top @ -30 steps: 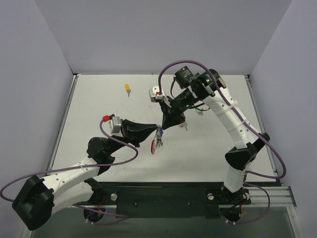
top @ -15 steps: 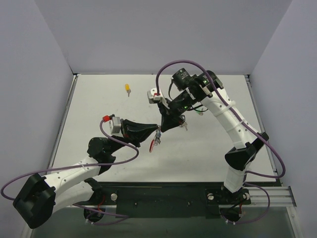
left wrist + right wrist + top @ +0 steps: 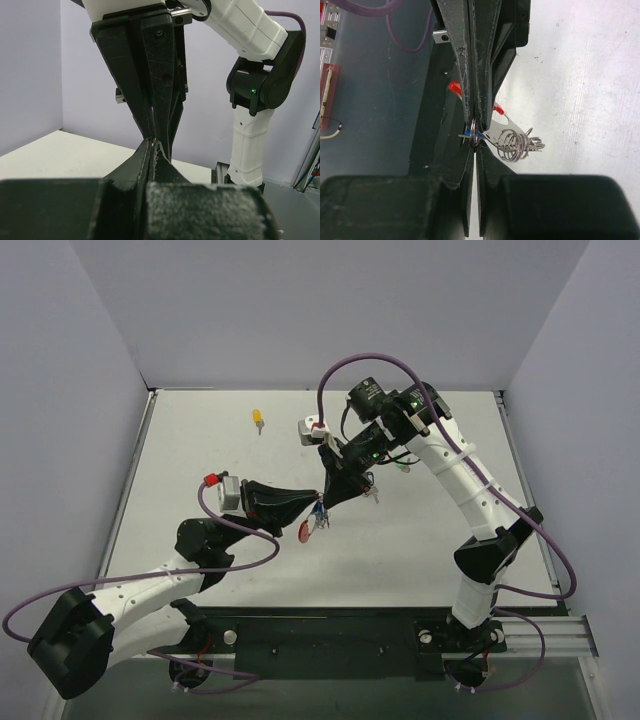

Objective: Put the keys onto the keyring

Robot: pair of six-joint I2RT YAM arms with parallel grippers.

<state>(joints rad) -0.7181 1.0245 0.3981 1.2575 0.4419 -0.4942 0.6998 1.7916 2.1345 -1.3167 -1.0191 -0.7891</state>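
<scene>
White tabletop point(image 3: 200, 460) (lightly speckled) boxed by lavender walls point(image 3: 300, 300); aluminium rail point(image 3: 555, 638) in front.

Above the middle of the table point(image 3: 200, 470), your left gripper point(image 3: 313, 508) and right gripper point(image 3: 326, 502) meet tip to tip, the keyring point(image 3: 310, 528) hanging there; one key point(image 3: 258, 418) lies near the far edge, left of centre.

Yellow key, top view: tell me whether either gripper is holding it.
No, the yellow key lies alone on the table near its far edge, well apart from the left gripper and right gripper meeting mid-table.
</scene>
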